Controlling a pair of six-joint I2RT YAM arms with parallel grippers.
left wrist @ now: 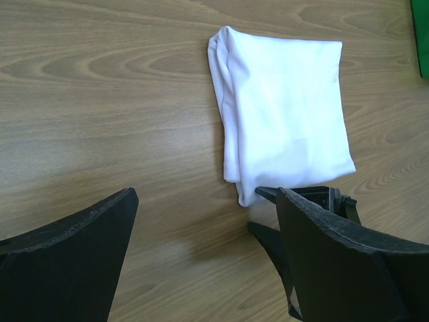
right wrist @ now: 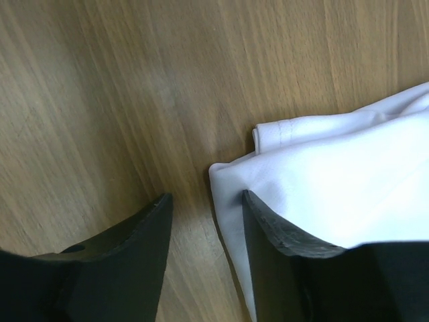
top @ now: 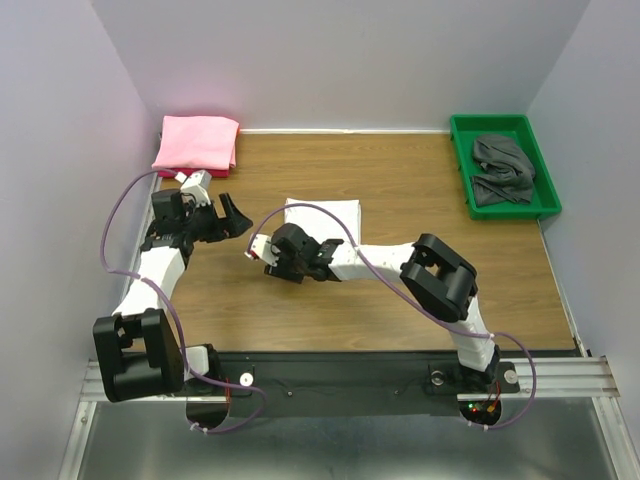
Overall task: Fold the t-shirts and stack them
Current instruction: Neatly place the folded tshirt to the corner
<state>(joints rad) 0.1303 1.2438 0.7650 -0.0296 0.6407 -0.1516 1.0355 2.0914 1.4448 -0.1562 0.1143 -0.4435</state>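
Green tray (top: 459,160) on wooden table (top: 400,300).

White t-shirt (top: 325,213), pink t-shirt (top: 196,142), green tray (top: 458,150)

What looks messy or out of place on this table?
Only the grey shirt, lying crumpled in the green bin at the far right. The pink shirt and the white shirt are folded flat, though the white one's near corner is slightly uneven.

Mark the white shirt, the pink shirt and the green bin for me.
white shirt (left wrist: 285,114): left wrist view, middle of the folded top.
pink shirt (top: 196,141): top external view, its centre.
green bin (top: 487,121): top external view, far rim.
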